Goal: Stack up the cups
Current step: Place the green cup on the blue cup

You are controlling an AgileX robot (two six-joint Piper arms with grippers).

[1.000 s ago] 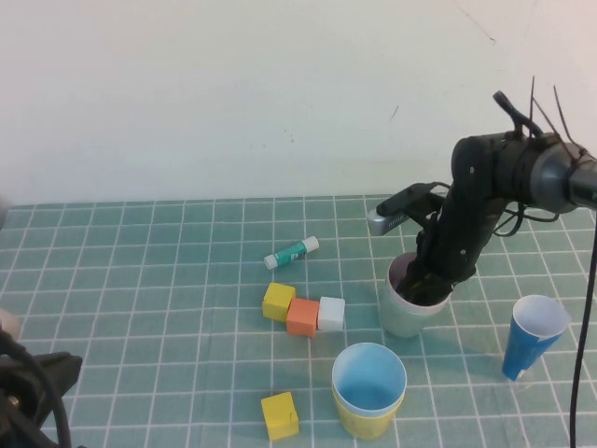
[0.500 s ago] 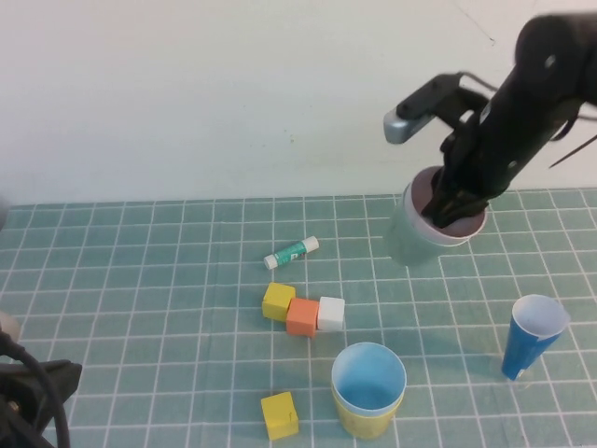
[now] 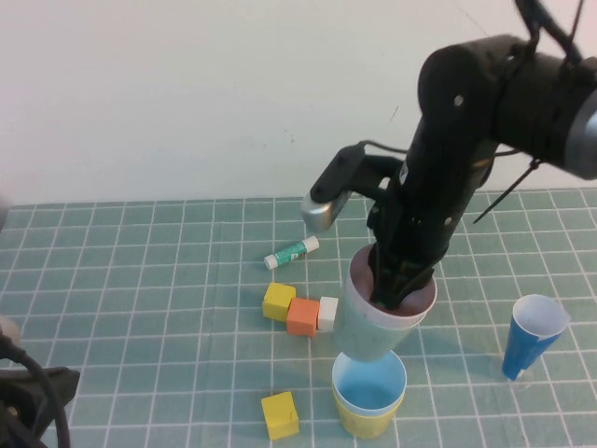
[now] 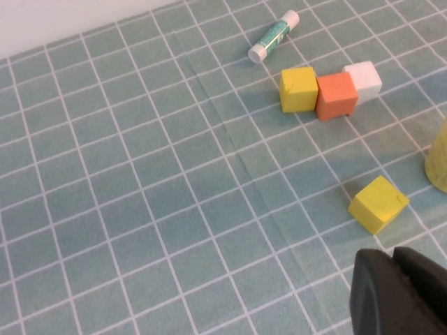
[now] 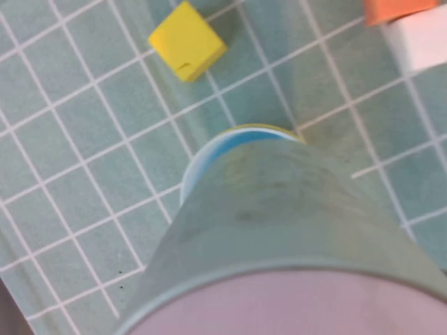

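My right gripper (image 3: 392, 285) reaches into a pale green cup (image 3: 366, 322) that has a pink cup (image 3: 417, 297) nested inside, and is shut on their rim. This pair hangs tilted in the air, its base just over the light blue cup (image 3: 368, 385), which sits inside the yellow cup (image 3: 359, 422) near the front edge. In the right wrist view the pale green cup (image 5: 279, 202) fills the frame, with the light blue cup's rim (image 5: 227, 142) below it. My left gripper (image 4: 391, 255) is shut and empty, parked high at the front left.
A narrow dark blue cup (image 3: 534, 334) stands at the right. A yellow block (image 3: 278, 301), an orange block (image 3: 302, 316) and a white block (image 3: 328, 313) lie in a row left of the held cups. Another yellow cube (image 3: 280, 415) and a glue stick (image 3: 291, 252) lie nearby.
My right gripper closed on the pale green and pink cups, lifted them off the table, then carried them left and toward the front, down over the light blue cup. The left arm stayed still.
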